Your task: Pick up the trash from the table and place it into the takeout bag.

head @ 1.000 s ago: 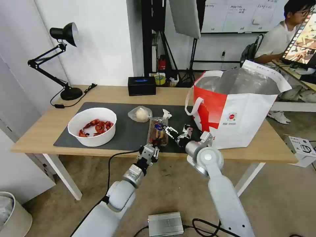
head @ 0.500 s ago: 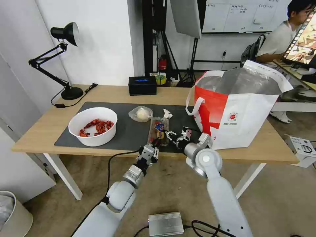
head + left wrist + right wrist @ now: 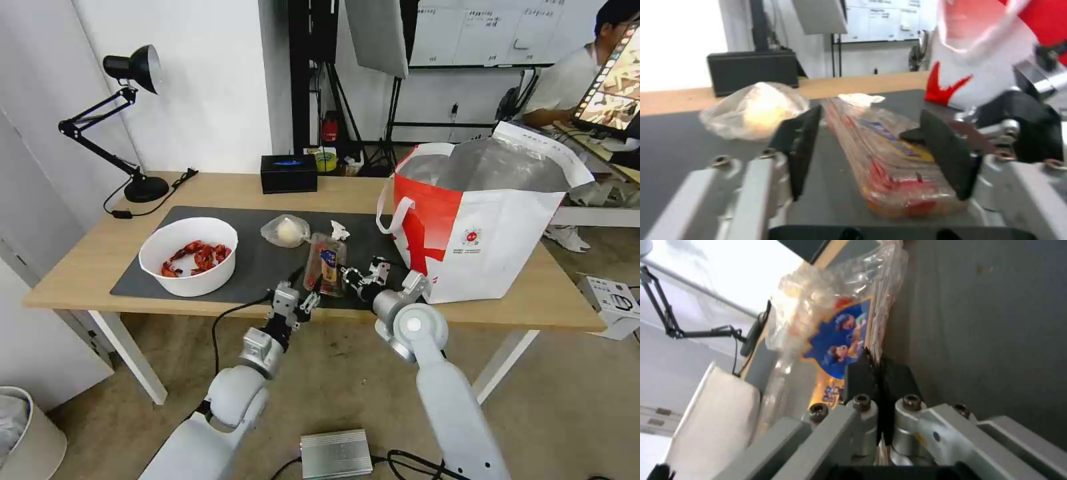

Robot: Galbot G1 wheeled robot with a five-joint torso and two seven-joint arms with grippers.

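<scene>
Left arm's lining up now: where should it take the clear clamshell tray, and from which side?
Take the clamshell tray at its near short end, coming from the table's front edge along its length. It is long and narrow, so the open left gripper can span its long sides there; the right gripper pinches the right rim farther along.

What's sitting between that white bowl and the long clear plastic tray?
In the head view, a plastic bag holding a round white bun lies on the grey mat between the bowl and the clamshell tray.
</scene>
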